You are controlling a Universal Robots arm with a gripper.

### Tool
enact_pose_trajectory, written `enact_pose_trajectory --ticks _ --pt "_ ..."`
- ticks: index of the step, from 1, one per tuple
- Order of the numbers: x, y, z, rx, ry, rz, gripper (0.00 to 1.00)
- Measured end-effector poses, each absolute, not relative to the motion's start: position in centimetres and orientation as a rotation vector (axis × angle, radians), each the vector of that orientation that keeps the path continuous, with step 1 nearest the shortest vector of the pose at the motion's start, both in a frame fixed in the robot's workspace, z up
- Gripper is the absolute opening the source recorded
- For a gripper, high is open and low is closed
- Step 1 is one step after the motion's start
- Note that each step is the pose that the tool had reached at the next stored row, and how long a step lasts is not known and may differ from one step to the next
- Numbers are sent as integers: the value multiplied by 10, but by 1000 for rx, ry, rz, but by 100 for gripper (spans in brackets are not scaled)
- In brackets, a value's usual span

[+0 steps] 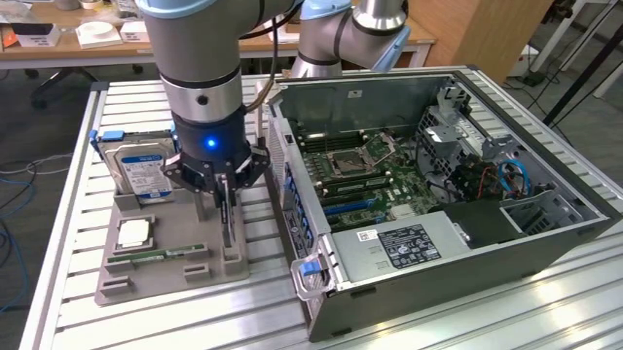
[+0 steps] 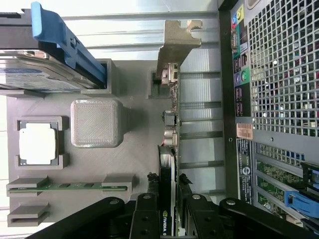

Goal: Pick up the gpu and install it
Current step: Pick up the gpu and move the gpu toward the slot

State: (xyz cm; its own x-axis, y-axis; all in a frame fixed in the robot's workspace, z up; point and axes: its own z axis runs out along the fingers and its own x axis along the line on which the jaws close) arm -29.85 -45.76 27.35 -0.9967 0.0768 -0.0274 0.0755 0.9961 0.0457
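Note:
The gpu (image 1: 227, 221) hangs on edge above the grey holder tray (image 1: 171, 281), a thin dark card with a silvery bracket (image 2: 175, 45) at one end. My gripper (image 1: 225, 186) holds it straight from above. In the wrist view the gpu (image 2: 169, 124) runs between the gripper's (image 2: 168, 211) black fingers (image 2: 145, 209), which press against both faces of the card. The card is out of its slot. The open computer case (image 1: 438, 182) lies beside the tray on the exterior view's right, its motherboard (image 1: 360, 189) exposed.
On the tray are a hard drive (image 1: 141, 171) with a blue-white label, a CPU (image 1: 133, 233) and a green memory stick (image 1: 160, 255). The case's perforated rear wall (image 2: 279, 74) lies close beside the gpu. Everything rests on a slatted metal table (image 1: 486, 313).

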Motion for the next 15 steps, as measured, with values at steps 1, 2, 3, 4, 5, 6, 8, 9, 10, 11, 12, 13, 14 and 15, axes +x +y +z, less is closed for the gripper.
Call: enact_pose_trajectory --ticks 1,2,3,4,5,6,8,9,10,11,12,13,14,15 --pt "-298 -458 274 119 3109 69 26" --pt "-298 -458 275 119 3109 70 26" --pt "-298 -458 276 119 3109 70 26" --pt "-298 -458 276 119 3109 69 26" --pt "-298 -458 277 119 3109 70 26" --pt "-298 -458 278 119 3109 69 26" --pt "-298 -458 279 119 3109 69 26" --pt "-298 -458 280 119 3109 70 26" --pt "-298 -458 280 118 3109 70 26" --pt "-298 -458 281 119 3109 70 26" --pt "-298 -458 281 119 3109 69 26" --pt "-298 -458 282 119 3109 70 26" --pt "-298 -458 282 119 3109 70 26" --pt "-298 -458 283 119 3109 69 26"
